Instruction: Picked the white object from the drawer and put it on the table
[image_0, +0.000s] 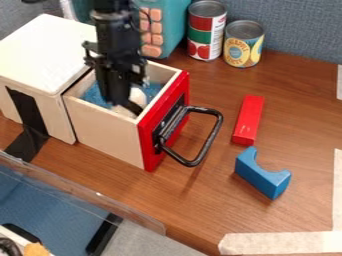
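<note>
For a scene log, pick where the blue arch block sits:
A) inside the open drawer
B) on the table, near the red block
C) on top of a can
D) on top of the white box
B: the blue arch block rests on the table near the red block.

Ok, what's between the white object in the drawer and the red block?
Camera view: from the white object, the drawer's red front and black handle, then bare tabletop up to the red block.
</note>
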